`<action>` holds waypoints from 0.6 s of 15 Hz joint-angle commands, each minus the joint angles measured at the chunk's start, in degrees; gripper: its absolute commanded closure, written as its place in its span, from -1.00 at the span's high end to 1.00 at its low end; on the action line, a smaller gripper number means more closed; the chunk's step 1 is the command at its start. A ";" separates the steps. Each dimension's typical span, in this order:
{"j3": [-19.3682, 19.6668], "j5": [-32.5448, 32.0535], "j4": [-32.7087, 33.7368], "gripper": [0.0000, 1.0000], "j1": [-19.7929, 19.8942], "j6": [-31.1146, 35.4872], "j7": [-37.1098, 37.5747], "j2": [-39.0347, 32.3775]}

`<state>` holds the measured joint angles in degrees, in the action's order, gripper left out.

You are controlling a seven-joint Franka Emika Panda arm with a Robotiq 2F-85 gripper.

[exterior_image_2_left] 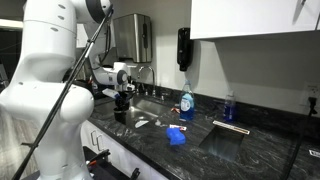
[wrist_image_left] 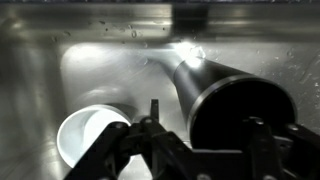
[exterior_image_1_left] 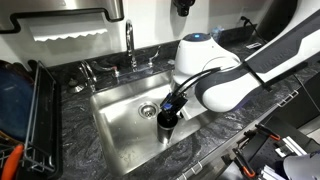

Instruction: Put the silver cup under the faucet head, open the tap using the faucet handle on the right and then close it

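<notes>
The silver cup [exterior_image_1_left: 167, 121] stands in the steel sink [exterior_image_1_left: 115, 125], near its front wall and to the right of the drain [exterior_image_1_left: 148, 108]. In the wrist view the cup [wrist_image_left: 200, 80] shows its shiny side and dark mouth. My gripper [exterior_image_1_left: 173, 104] is lowered onto it. Its fingers [wrist_image_left: 208, 125] are spread: one is outside the cup's wall with a gap, the other is in front of the dark mouth. The faucet [exterior_image_1_left: 130, 45] rises behind the sink, with a handle on the right [exterior_image_1_left: 152, 60]. No water is running.
The drain sits in the sink floor beside the silver cup. A black dish rack [exterior_image_1_left: 30, 120] stands on the counter at the sink's left. A blue soap bottle [exterior_image_2_left: 186, 100] and a blue cloth [exterior_image_2_left: 176, 135] are on the dark counter.
</notes>
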<state>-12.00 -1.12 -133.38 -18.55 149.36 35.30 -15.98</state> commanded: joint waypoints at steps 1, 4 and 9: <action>1.30 -0.77 2.24 -0.26 -1.80 1.25 0.15 -2.59; 1.49 -0.60 2.89 -0.65 -2.67 1.14 0.43 -2.98; 0.13 -0.59 4.86 -1.00 -4.99 0.77 0.27 -2.46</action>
<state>-11.65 -1.14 -130.93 -21.49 149.39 35.30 -17.50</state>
